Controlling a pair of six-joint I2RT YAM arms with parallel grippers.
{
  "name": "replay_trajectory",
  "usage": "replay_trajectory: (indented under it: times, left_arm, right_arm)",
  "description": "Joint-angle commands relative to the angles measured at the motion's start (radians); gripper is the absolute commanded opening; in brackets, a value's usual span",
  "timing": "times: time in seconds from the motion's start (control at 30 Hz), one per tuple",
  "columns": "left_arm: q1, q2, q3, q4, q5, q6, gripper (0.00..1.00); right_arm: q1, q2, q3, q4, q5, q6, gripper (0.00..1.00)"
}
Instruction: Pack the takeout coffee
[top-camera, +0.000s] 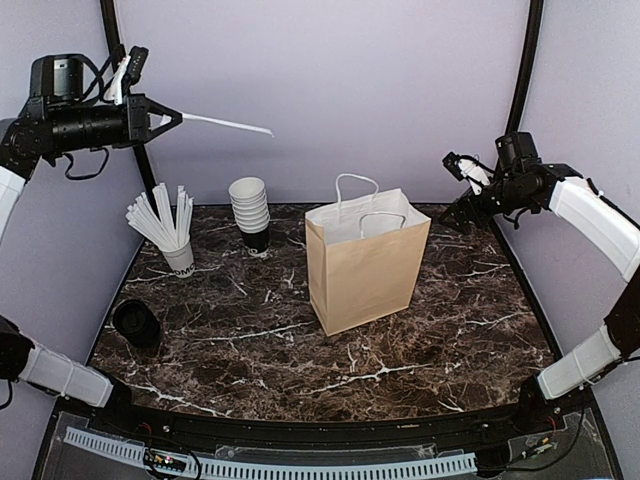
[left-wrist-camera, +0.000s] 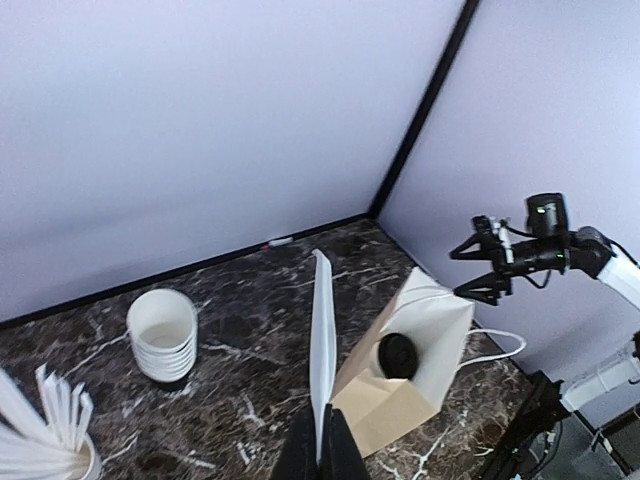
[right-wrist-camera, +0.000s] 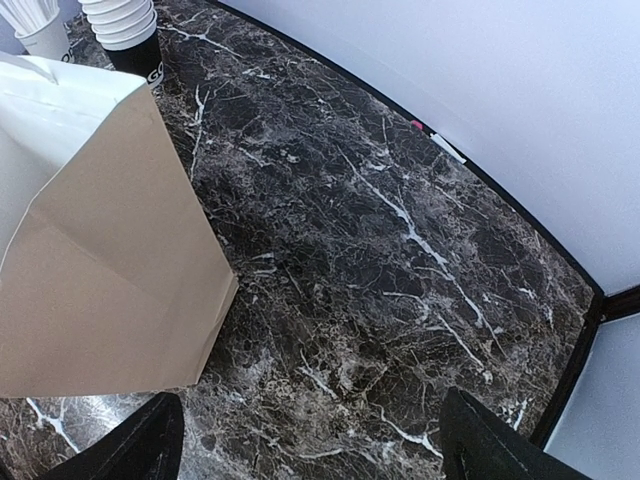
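A tall brown paper bag (top-camera: 365, 265) stands open in the middle of the table. In the left wrist view one takeout coffee, a white cup with a black lid (left-wrist-camera: 398, 355), sits inside the bag (left-wrist-camera: 440, 330). My left gripper (top-camera: 176, 118) is raised high at the far left, shut on a long white stick (top-camera: 230, 124). The stick (left-wrist-camera: 322, 330) points up from the shut gripper (left-wrist-camera: 320, 412) in the left wrist view. My right gripper (top-camera: 452, 190) hovers right of the bag, open and empty. Its fingers (right-wrist-camera: 160, 440) stand wide apart over bare marble beside the bag (right-wrist-camera: 100, 250).
A stack of lidless white cups (top-camera: 250, 210) and a white cup of white sticks (top-camera: 172, 232) stand at the back left. A round black object (top-camera: 137, 322) sits near the table's left edge; I cannot tell what it is. Purple walls enclose the table.
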Motion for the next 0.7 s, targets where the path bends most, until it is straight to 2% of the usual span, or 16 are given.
replay_trajectory:
  times: [0.0,0.1,0.23,0.37,0.57,0.67]
  left_arm:
    - [-0.095,0.112,0.105,0.017,0.192,0.035,0.0]
    - [-0.159,0.156,0.152,-0.051,0.199,0.063,0.0]
    - [-0.179,0.168,0.152,-0.114,0.146,0.09,0.0]
    - [-0.22,0.202,0.129,-0.149,0.167,0.1,0.0]
    - [-0.298,0.287,0.155,-0.193,0.116,0.12,0.0]
    - [-0.332,0.338,0.185,-0.227,0.048,0.138,0.0]
  right_arm:
    - [-0.005,-0.008,0.011,0.018,0.012,0.016,0.9]
    - [-0.006,-0.014,0.005,0.019,0.022,0.015,0.9]
    - [-0.005,-0.015,0.006,0.026,0.018,0.029,0.9]
    - [-0.005,-0.01,0.014,0.027,0.013,0.037,0.91]
    - [-0.005,-0.013,0.011,0.027,0.011,0.041,0.91]
    - [-0.005,-0.014,0.007,0.024,0.01,0.043,0.91]
